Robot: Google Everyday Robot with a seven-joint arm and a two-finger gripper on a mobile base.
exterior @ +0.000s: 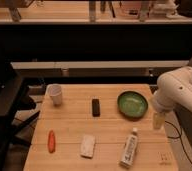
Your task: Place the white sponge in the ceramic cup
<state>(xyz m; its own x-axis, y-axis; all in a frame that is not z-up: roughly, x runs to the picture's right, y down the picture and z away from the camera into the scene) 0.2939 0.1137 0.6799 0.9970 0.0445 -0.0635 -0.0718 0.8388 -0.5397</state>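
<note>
The claw (pixel 158 121) hangs at the worktop's (pixel 69 125) right edge, fingers apart, empty. The sponge (pixel 88 146) lies well apart from it, front centre. The cup (pixel 54 94) stands farther still.

Gripper (pixel 159 121) at right edge of table (pixel 69 127), arm (pixel 181 89) partly out of view
</note>
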